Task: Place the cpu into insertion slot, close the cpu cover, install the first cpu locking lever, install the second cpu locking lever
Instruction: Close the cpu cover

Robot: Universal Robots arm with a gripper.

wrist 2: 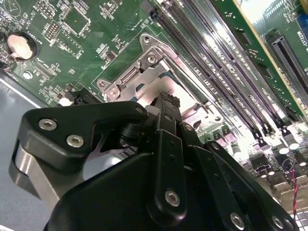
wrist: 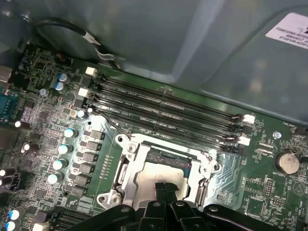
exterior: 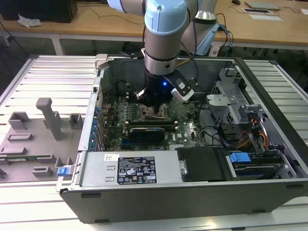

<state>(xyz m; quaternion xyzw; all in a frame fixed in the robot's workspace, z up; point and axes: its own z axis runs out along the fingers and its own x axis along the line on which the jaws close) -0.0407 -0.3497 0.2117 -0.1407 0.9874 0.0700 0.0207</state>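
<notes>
Where tool [wrist: 166,186] hangs, silvery cpu cover [wrist: 127,167]

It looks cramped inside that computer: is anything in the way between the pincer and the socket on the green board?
Nothing visible does. The pincer hangs right over the socket, at its silver-grey middle. The memory slots lie beside the socket, not in the path.

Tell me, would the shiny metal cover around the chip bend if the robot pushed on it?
Probably not much: the cpu cover looks like thin but stiff metal, lying flat around the cpu. It likely won't slide, yet its smooth shine suggests the gripper could slip on it.
</notes>
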